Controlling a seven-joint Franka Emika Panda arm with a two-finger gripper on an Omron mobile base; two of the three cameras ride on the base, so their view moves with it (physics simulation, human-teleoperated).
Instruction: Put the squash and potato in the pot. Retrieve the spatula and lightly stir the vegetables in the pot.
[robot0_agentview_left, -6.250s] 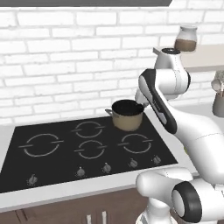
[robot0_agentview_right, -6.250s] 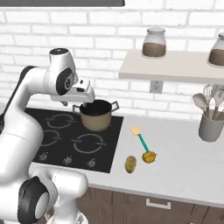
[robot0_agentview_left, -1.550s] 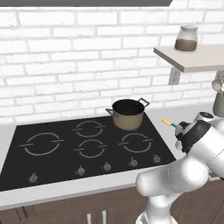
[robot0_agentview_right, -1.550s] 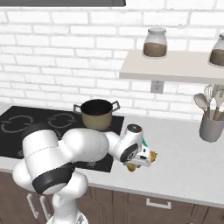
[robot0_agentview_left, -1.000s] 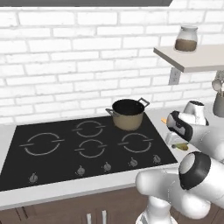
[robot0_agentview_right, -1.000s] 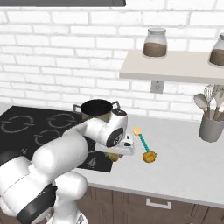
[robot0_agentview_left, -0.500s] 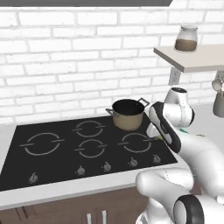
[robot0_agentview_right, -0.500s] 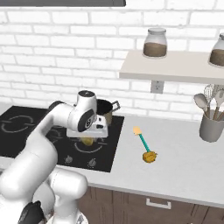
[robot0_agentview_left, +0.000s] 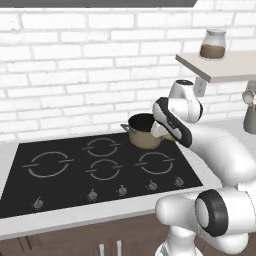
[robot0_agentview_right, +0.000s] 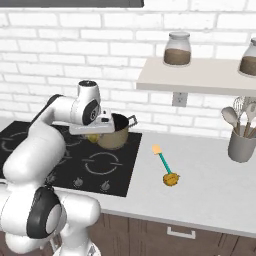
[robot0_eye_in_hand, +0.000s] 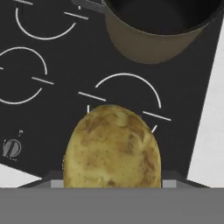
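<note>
Currently the pincer (robot0_agentview_right: 93, 137) grips the potato (robot0_eye_in_hand: 112, 146) across its middle; rigid, fairly heavy; pot (robot0_eye_in_hand: 159, 26) lies just ahead.

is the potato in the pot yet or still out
Still out. In the hand view the potato sits in the gripper above the stovetop, short of the pot.

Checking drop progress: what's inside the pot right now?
The pot shows a dark, bare-looking interior, though its floor is partly cut off. The potato is outside it, held in the jaws over the cooktop.
</note>
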